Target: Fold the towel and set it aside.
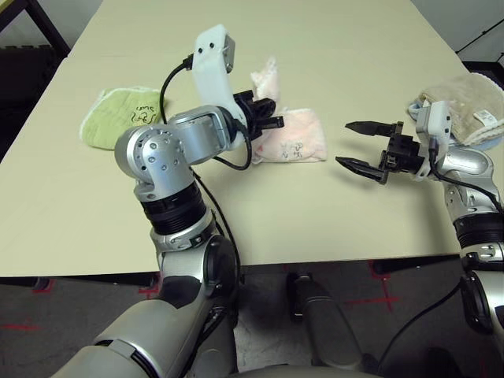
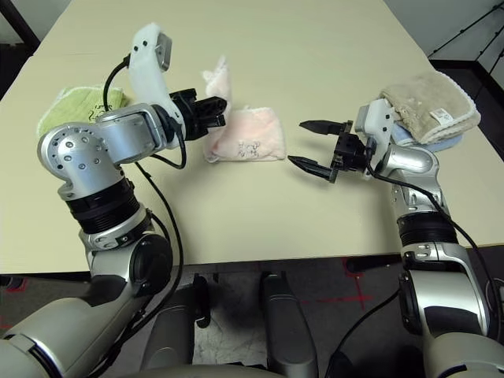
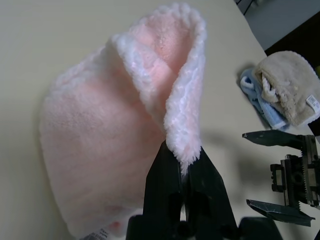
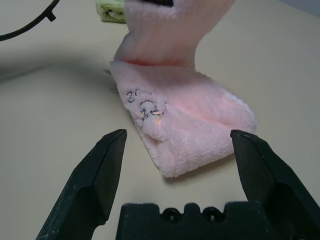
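The pale pink towel (image 1: 298,135) lies partly folded near the table's middle, its grey embroidered motif (image 4: 144,103) facing up. One white-trimmed corner (image 3: 185,95) is lifted off the table, and my left gripper (image 1: 268,112) is shut on it. My right gripper (image 2: 313,144) hovers open just to the right of the towel, fingers (image 4: 102,170) spread and apart from the cloth.
A light green towel (image 1: 118,116) lies on the left side of the table, behind my left arm. A beige towel (image 2: 429,106) rests on a blue one (image 3: 255,97) at the right edge. The table's near edge (image 1: 315,264) runs below both grippers.
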